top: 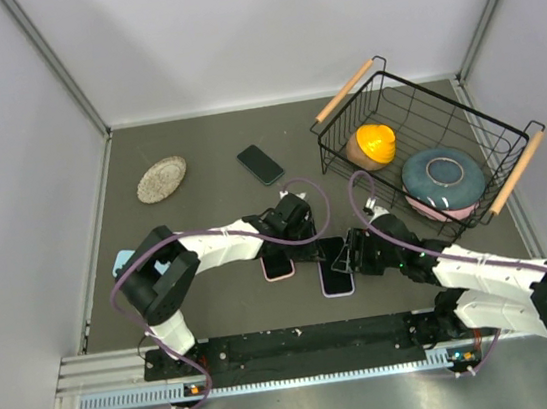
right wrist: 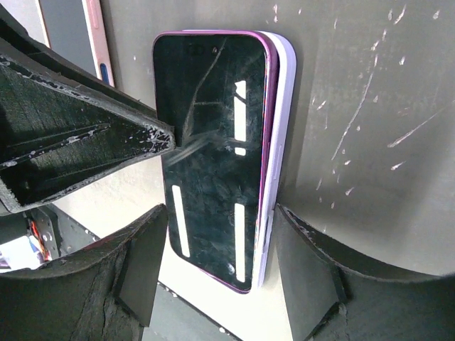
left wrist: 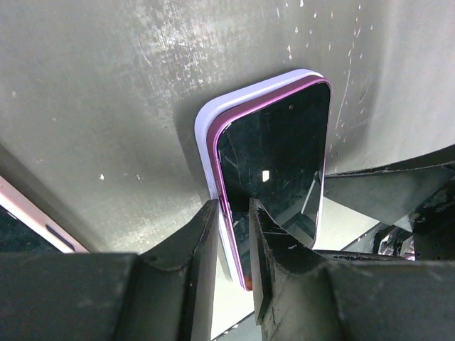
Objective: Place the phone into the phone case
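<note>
**Right hand**: part open at the lavender plastic phone case. One finger sits at the near long side, the other above the phone, at the end nearest its wrist.

**Task item:** the purple-rimmed black-glass phone lies screen-up in that case, by the right fingers. It is not flush. Along one long side the phone's rim stands proud and a strip of lavender wall shows beside it. The case lies flat on the scratched grey surface.

**Left hand**: fingers a narrow gap apart, tips at the phone's other long edge. In the right wrist view one left finger comes in from the side w/ its tip touching the screen edge. Phone rim and case wall both show in the gap. Whether they are pinched or only pressed on cannot be told, as the angle is too steep.

**Other items:**
- Just beside the left hand, on its outer side: a second phone in a pink case, flat on the surface.
- Beyond both hands, well apart: a bare black slab phone.
- Further out on the right hand's side: a black wire basket w/ wooden handles.
</note>
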Controlling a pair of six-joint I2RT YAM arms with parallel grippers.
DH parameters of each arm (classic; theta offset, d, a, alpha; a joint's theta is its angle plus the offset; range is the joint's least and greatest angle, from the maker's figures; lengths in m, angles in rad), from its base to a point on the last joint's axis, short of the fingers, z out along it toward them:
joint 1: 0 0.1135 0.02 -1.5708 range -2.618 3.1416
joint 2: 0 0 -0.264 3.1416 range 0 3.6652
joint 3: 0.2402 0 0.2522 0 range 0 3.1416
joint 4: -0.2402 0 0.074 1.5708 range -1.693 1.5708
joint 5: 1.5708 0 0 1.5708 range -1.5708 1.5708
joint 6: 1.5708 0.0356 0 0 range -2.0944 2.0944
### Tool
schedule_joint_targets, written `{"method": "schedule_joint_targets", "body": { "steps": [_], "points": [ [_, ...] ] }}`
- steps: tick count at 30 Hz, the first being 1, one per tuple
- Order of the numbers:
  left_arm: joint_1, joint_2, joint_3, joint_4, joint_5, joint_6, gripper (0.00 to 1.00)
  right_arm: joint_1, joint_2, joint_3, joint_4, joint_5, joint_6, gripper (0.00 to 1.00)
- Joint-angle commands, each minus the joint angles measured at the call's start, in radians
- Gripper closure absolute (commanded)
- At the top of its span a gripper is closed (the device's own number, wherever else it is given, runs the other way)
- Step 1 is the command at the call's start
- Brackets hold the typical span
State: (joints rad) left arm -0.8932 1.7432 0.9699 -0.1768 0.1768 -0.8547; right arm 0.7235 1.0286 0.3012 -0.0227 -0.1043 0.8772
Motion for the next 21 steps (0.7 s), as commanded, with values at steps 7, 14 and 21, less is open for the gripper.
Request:
{"method": "schedule_joint_targets", "body": {
  "steps": [7, 14, 21],
  "points": [
    [-0.018, 0.001, -0.051, 0.025, 0.099, -0.003, 0.81, -0.056, -0.102, -0.069, 0.205, -0.118, 0.077, 0.38],
    [-0.019, -0.011, -0.095, 0.123, 0.168, -0.038, 0.82, -0.145, -0.114, -0.128, 0.406, -0.262, 0.138, 0.38],
    [-0.019, -0.001, -0.108, 0.168, 0.217, -0.055, 0.88, -0.145, -0.128, -0.108, 0.414, -0.294, 0.134, 0.38]
  ]
}}
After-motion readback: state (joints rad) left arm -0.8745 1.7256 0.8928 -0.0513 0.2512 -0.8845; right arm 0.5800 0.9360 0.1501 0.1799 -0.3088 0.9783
